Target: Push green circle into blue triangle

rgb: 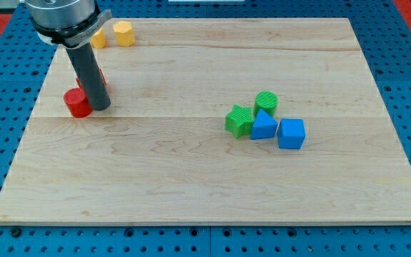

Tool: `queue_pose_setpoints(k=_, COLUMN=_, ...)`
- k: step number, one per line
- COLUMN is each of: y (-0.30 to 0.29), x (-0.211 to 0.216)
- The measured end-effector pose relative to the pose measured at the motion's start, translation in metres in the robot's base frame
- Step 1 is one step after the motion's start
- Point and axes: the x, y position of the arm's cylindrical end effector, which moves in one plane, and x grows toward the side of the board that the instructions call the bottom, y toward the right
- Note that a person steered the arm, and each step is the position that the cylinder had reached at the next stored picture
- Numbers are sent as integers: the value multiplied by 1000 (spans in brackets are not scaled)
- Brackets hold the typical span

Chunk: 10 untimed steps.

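green round block, the circle (267, 101), already sat touching the blue triangular block (263, 126), just above it. my tip (100, 107), a bare rod with no pincer, stood far left of it; advised only gentle contact.

Wooden board (191, 178), 8 coloured blocks

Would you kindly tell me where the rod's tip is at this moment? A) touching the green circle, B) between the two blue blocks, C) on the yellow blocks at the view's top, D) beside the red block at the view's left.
D: my tip stands right next to the red block at the view's left, far from the green circle and blue triangle.
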Motion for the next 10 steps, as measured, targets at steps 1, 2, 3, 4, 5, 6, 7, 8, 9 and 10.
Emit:
queue_pose_setpoints(k=1, y=10, x=2)
queue_pose_setpoints(k=2, y=10, x=1)
queue_pose_setpoints(k=3, y=10, x=0)
queue_pose_setpoints(k=4, y=15, x=13)
queue_pose_setpoints(k=5, y=19, x=16)
queue_pose_setpoints(k=6, y=78, x=-20)
queue_pose_setpoints(k=7, y=159, x=-35)
queue_pose_setpoints(k=8, y=234, x=-28)
queue_pose_setpoints(k=9, y=253, x=-28)
queue_pose_setpoints(k=10, y=264, x=-28)
